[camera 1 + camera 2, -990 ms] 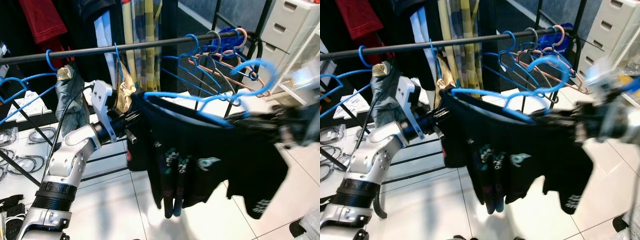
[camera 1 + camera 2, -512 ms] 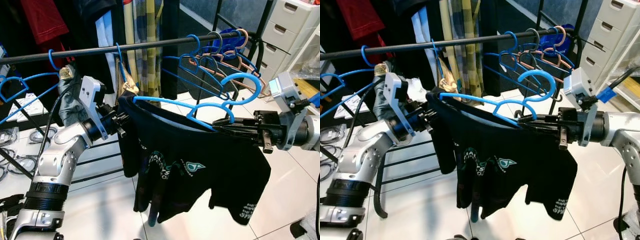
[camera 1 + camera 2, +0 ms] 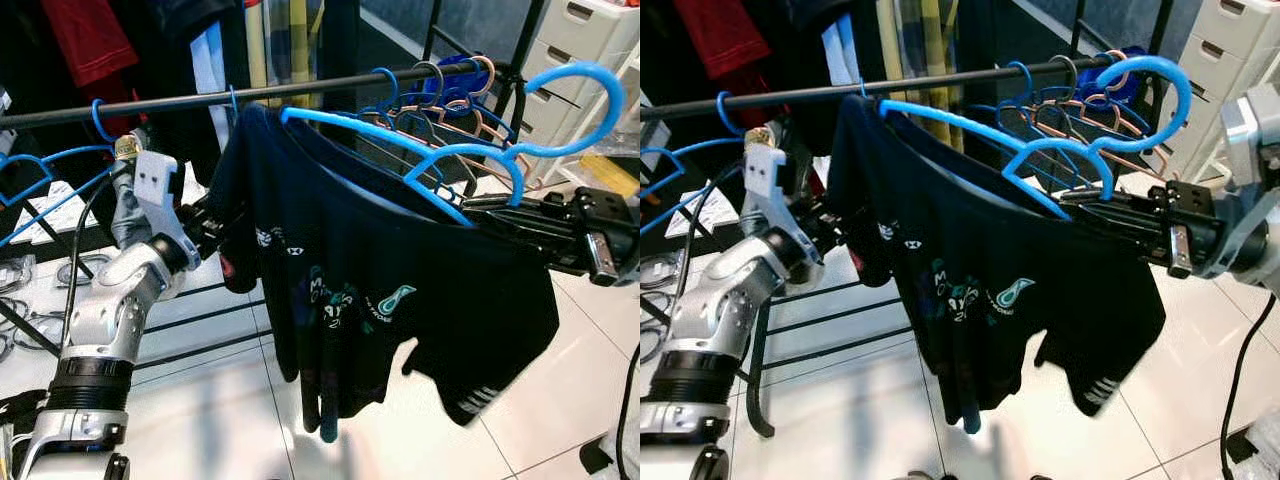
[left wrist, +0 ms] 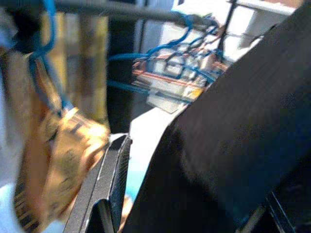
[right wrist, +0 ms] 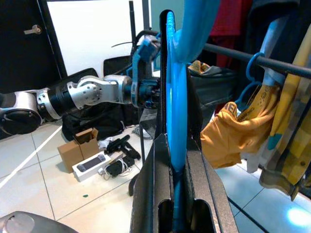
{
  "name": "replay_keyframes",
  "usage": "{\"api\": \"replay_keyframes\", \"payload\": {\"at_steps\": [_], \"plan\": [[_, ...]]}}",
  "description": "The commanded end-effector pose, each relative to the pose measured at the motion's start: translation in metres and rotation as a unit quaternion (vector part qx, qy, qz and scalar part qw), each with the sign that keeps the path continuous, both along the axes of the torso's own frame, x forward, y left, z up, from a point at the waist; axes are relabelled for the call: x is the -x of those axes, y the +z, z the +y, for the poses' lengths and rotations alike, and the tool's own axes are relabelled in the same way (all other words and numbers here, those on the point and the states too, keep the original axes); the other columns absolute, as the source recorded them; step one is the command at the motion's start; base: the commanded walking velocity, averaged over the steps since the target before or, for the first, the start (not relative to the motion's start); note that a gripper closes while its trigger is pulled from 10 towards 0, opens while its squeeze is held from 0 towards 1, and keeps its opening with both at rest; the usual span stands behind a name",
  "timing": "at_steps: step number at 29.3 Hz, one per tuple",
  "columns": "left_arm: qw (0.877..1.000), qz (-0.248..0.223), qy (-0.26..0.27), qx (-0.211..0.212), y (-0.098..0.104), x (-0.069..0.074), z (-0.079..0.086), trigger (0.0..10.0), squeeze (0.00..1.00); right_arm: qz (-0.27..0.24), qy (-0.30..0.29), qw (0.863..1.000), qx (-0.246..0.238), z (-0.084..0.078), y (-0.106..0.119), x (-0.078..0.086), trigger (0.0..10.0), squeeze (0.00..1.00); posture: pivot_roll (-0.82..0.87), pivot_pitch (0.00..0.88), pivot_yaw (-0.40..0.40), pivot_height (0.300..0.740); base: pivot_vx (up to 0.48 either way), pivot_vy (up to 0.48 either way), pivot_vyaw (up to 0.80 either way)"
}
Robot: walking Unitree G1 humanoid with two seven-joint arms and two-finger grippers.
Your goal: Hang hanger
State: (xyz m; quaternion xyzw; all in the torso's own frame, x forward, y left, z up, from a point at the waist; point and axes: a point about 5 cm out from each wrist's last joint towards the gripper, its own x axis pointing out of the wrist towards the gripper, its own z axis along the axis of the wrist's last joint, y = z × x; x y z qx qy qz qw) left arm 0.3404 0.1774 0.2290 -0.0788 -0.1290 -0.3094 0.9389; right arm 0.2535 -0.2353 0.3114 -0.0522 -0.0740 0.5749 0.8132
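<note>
While the black rail (image 3: 300,88) runs across the scene, the blue hanger (image 3: 430,150) with a dark T-shirt (image 3: 380,290) on it is held up just in front of this rail, at about the same height. The hook of the hanger (image 3: 590,85) is not on the rail; it stands free in the air, near the rail's right end, and its left shoulder tip reaches up to the rail and nearly touches it.

The right gripper (image 3: 500,212) is in front of the rail, on the right side. In the right wrist view its two black fingers (image 5: 153,179) are closed tightly on the blue bar of the hanger, which stands between them. The left gripper (image 3: 215,222) is below the rail, on the left side, at the left shoulder of the T-shirt. In the left wrist view the dark cloth lies loose between its fingers (image 4: 114,179), and the jaws are wide open.

More hangers hang on the rail: empty blue and pink ones (image 3: 440,95) bunched at its right end, and a yellow garment (image 5: 226,131) hangs from it too. A white drawer unit (image 3: 580,50) stands behind the rail's right end
</note>
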Motion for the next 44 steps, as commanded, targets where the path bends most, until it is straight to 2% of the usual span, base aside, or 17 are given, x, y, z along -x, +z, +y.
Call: {"api": "replay_keyframes", "payload": {"at_steps": [1, 3, 4, 5, 9, 11, 15, 18, 21, 34, 36, 39, 42, 44], "plan": [[1.000, -0.004, -0.002, 0.010, -0.001, 0.003, 0.003, 10.0, 0.00, -0.015, 0.006, 1.000, -0.001, 0.000, 0.006, 0.005, 0.0, 0.00, -0.11, 0.132, 0.060, 0.740, 0.000, 0.000, 0.00], [1.000, -0.011, -0.010, 0.017, 0.000, 0.004, 0.005, 10.0, 0.00, -0.014, 0.005, 1.000, -0.002, -0.001, 0.007, 0.005, 0.0, 0.00, -0.11, 0.132, 0.060, 0.740, 0.000, 0.000, 0.00], [0.999, -0.017, -0.015, 0.025, 0.002, 0.005, 0.006, 2.5, 0.00, -0.015, 0.004, 1.000, -0.004, -0.001, 0.007, 0.005, 0.0, 0.00, -0.10, 0.132, 0.060, 0.740, 0.000, 0.000, 0.00], [0.999, -0.022, -0.031, 0.032, 0.002, 0.008, 0.006, 0.0, 0.00, -0.016, 0.004, 1.000, -0.005, -0.002, 0.008, 0.005, 0.0, 0.00, -0.11, 0.131, 0.058, 0.740, 0.000, 0.000, 0.00], [0.998, -0.024, -0.041, 0.037, 0.001, 0.010, 0.005, 0.0, 0.00, -0.016, 0.004, 1.000, -0.006, -0.002, 0.009, 0.005, 0.0, 0.00, -0.11, 0.131, 0.058, 0.740, 0.000, 0.000, 0.00], [0.997, -0.028, -0.066, 0.043, 0.000, 0.015, 0.000, 0.0, 0.00, -0.014, 0.007, 1.000, -0.004, -0.001, 0.008, 0.005, 0.0, 0.00, -0.11, 0.130, 0.054, 0.740, 0.000, 0.000, 0.00], [0.996, -0.030, -0.069, 0.045, 0.000, 0.016, -0.001, 0.0, 0.00, -0.011, 0.008, 1.000, -0.002, 0.000, 0.007, 0.005, 0.0, 0.00, -0.11, 0.130, 0.053, 0.740, 0.000, 0.000, 0.00], [0.996, -0.034, -0.062, 0.049, 0.003, 0.015, 0.001, 0.0, 0.00, 0.006, 0.009, 1.000, 0.013, 0.001, 0.000, 0.006, 0.0, 0.00, -0.11, 0.128, 0.053, 0.740, 0.000, 0.000, 0.00], [0.997, -0.039, -0.053, 0.052, 0.006, 0.013, 0.003, 0.0, 0.00, 0.034, 0.000, 0.998, 0.053, 0.002, -0.015, 0.006, 0.0, 0.00, -0.11, 0.127, 0.053, 0.740, 0.000, 0.000, 0.00], [0.996, -0.044, -0.024, 0.072, 0.010, 0.008, 0.015, 0.0, 0.00, 0.068, 0.000, 0.996, 0.065, -0.002, -0.028, 0.015, 0.0, 0.00, -0.11, 0.124, 0.057, 0.740, 0.000, 0.000, 0.00], [0.996, -0.043, -0.023, 0.073, 0.010, 0.007, 0.015, 0.0, 0.00, 0.068, 0.003, 0.996, 0.061, 0.000, -0.028, 0.015, 0.0, 0.00, -0.12, 0.124, 0.057, 0.740, 0.000, 0.000, 0.00], [0.996, -0.040, -0.022, 0.070, 0.008, 0.006, 0.016, 0.0, 0.00, 0.062, 0.028, 0.996, 0.049, 0.017, -0.032, 0.010, 0.0, 0.00, -0.11, 0.122, 0.055, 0.740, 0.000, 0.000, 0.00], [0.997, -0.039, -0.024, 0.068, 0.007, 0.007, 0.017, 0.0, 0.00, 0.058, 0.035, 0.997, 0.045, 0.023, -0.032, 0.007, 0.0, 0.00, -0.11, 0.122, 0.055, 0.740, 0.000, 0.000, 0.00], [0.996, -0.039, -0.048, 0.057, 0.006, 0.012, 0.019, 0.0, 0.00, 0.051, 0.047, 0.997, 0.039, 0.032, -0.032, 0.000, 0.0, 0.00, -0.10, 0.120, 0.048, 0.740, 0.000, 0.000, 0.00]]}}
